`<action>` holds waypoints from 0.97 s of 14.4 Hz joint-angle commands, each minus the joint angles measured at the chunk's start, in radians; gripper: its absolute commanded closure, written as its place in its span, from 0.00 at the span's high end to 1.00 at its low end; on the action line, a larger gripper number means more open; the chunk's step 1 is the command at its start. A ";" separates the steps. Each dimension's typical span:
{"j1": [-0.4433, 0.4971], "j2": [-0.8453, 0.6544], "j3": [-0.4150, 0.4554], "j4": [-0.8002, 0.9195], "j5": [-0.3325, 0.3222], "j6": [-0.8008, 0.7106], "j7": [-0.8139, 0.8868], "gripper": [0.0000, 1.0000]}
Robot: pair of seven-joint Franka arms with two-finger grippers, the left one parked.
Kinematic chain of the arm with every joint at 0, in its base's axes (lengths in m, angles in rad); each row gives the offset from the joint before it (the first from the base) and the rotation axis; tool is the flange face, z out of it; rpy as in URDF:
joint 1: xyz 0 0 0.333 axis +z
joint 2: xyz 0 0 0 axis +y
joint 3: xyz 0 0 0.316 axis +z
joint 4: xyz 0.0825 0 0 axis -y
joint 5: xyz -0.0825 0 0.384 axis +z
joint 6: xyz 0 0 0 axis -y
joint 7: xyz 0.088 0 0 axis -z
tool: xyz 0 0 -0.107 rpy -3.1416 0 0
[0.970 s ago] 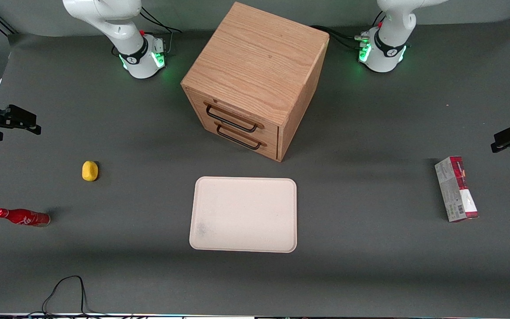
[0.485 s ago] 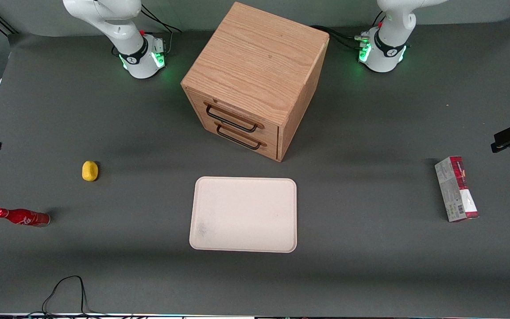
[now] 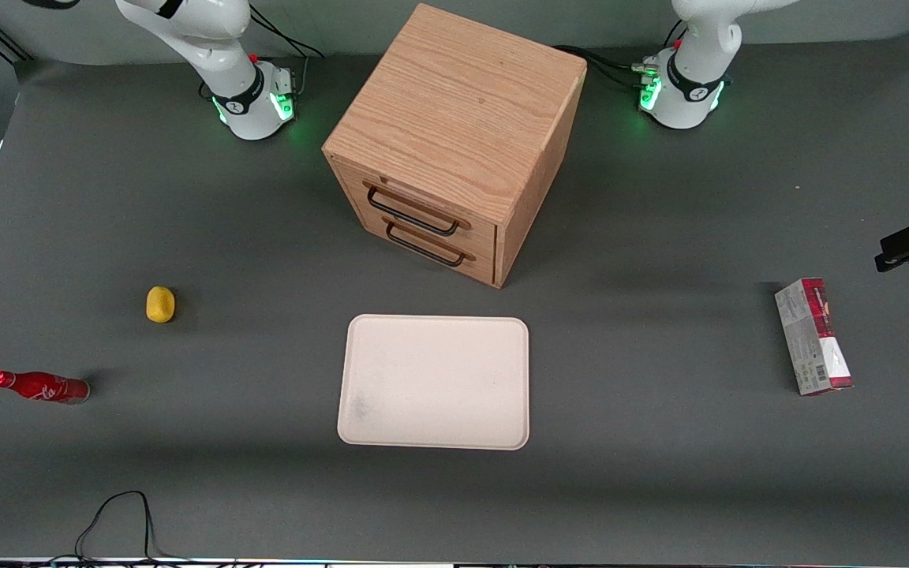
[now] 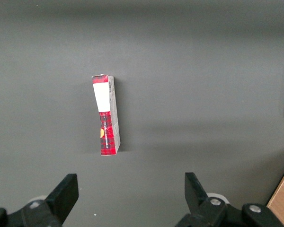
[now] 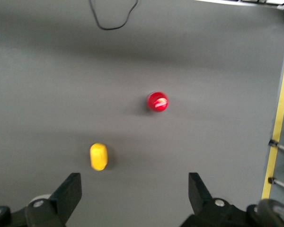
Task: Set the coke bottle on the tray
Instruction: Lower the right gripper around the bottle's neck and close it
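Gripper (image 5: pixel 132 198) w/ fingers spread wide, holding nothing, hangs high over the bottle (image 3: pixel 40 386), which stands at lower left of the front view, well apart from the tray (image 3: pixel 435 382) at centre; an off-centre descent could topple it toward the lemon (image 3: pixel 160 304).

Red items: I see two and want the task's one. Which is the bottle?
The coke bottle, slim, capped, near the yellow object; the red-and-grey carton is boxy. The gripper is high above the bottle, jaws open.
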 commanded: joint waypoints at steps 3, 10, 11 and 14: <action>-0.042 0.107 0.011 0.134 0.043 -0.019 -0.049 1.00; -0.039 0.185 0.010 0.031 0.043 0.102 -0.141 1.00; -0.035 0.185 0.010 -0.001 0.043 0.146 -0.141 1.00; -0.032 0.207 0.011 -0.063 0.046 0.248 -0.129 1.00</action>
